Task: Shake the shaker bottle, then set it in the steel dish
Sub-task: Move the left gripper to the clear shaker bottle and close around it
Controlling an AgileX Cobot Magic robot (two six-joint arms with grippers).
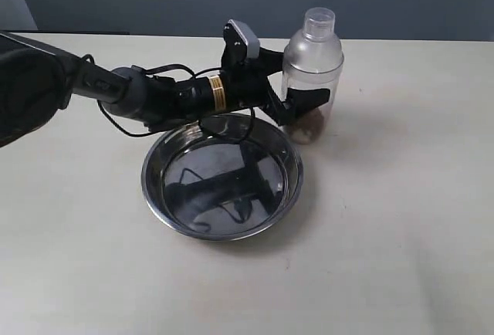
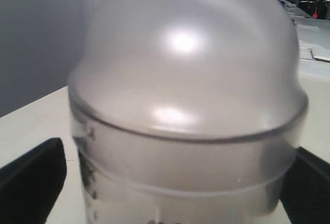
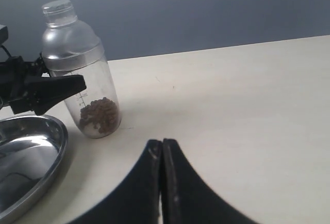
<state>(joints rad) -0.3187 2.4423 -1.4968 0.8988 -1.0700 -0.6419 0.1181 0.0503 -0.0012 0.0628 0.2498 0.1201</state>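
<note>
The shaker bottle [image 1: 312, 42] stands upright on the table just beyond the far right rim of the steel dish [image 1: 148, 184]. It is clear with a small round cap, and brown and whitish granules lie at its bottom. My left gripper [image 1: 305, 76] reaches in from the left with one black finger on each side of the bottle's body. In the left wrist view the bottle [image 2: 185, 79] fills the space between the fingers [image 2: 36, 177], with a thin gap on one side. The right wrist view shows the bottle [image 3: 77, 53], the dish [image 3: 59, 152], and my right gripper [image 3: 162, 144] shut on nothing.
The left arm [image 1: 139, 96] and its cable cross above the dish's far edge. The pale table [image 1: 401, 219] stretches right of and in front of the dish. A dark wall backs the table. The right arm is out of the exterior view.
</note>
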